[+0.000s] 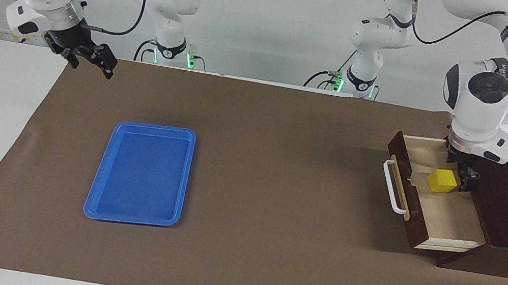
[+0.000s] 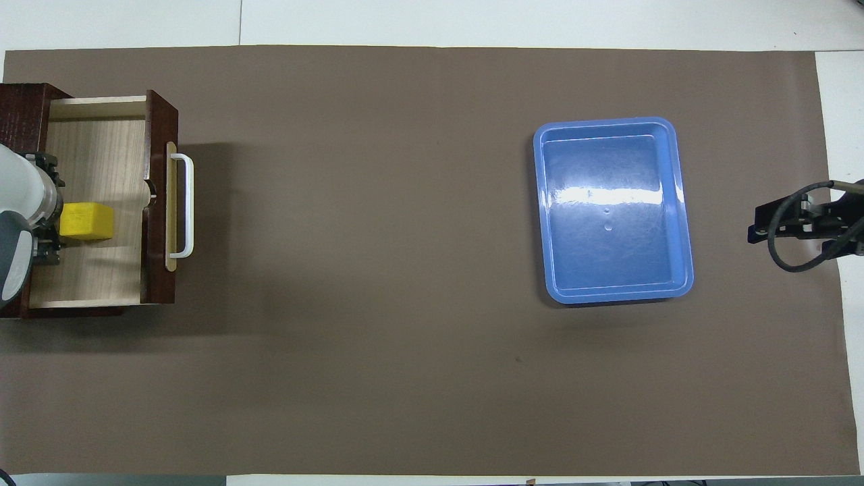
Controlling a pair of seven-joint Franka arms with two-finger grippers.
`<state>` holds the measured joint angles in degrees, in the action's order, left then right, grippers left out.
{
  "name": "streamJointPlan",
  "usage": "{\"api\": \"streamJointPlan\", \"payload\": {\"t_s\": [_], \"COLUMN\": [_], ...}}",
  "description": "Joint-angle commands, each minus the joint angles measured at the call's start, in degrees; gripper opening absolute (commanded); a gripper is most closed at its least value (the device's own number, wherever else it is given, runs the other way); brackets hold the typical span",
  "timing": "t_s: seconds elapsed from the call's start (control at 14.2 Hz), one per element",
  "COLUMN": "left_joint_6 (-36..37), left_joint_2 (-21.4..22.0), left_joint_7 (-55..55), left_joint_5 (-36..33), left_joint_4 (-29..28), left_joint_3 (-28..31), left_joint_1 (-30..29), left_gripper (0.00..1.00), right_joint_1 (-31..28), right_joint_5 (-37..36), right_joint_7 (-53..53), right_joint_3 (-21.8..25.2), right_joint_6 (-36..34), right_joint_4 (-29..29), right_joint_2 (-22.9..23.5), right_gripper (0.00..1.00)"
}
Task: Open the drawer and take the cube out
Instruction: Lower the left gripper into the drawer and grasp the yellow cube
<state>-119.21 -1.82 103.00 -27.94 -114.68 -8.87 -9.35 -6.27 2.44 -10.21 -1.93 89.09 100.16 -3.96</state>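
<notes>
Drawer (image 1: 433, 214) open, cube (image 1: 442, 180) inside.
Facing view: you see the cube on the drawer floor, left gripper (image 1: 466, 175) just beside it with jaws apart, not gripping; tray (image 1: 141, 173) holds nothing; right gripper (image 1: 88, 55) open over the mat's corner. Overhead view: the left arm hides its gripper and clips the cube (image 2: 86, 221); right gripper (image 2: 796, 219) cut off at the edge.
</notes>
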Motion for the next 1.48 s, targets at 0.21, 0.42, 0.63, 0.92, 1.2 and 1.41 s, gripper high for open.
{"api": "streamJointPlan", "payload": {"t_s": [0.21,0.42,0.63,0.92,1.2,1.41], "left_joint_6": [-3.31,-5.5,-6.04,-6.21,-2.55,11.31], "left_joint_2": [-0.72,-0.46,-0.28,-0.37,-1.42,-4.93], "left_joint_7": [3.79,3.96,3.88,3.44,2.56,-0.07], "left_joint_5": [-2.03,-2.03,-2.03,-2.03,-1.94,0.85], "left_joint_4": [-2.82,-5.02,-5.81,-5.73,-1.71,9.53], "left_joint_3": [0.25,0.17,0.25,0.16,0.16,-0.45], "left_joint_1": [0.12,-0.14,-0.32,-1.11,-0.33,2.21], "left_gripper": [1.0,1.0,1.0,0.42,0.0,0.0], "right_joint_1": [-0.23,-0.14,-0.14,-0.14,-0.23,-0.23], "right_joint_5": [1.51,1.51,1.6,1.69,1.86,2.13], "right_joint_7": [-2.18,-3.15,-3.76,-4.65,-5.09,-5.17], "right_joint_3": [-0.09,-0.09,-0.09,-0.09,-0.09,-0.09], "right_joint_6": [2.14,2.32,2.32,2.23,2.23,2.23], "right_joint_4": [3.99,3.99,4.08,4.08,3.99,3.99], "right_joint_2": [-2.8,-2.81,-2.81,-2.81,-2.72,-2.81], "right_gripper": [1.0,1.0,1.0,1.0,1.0,1.0]}}
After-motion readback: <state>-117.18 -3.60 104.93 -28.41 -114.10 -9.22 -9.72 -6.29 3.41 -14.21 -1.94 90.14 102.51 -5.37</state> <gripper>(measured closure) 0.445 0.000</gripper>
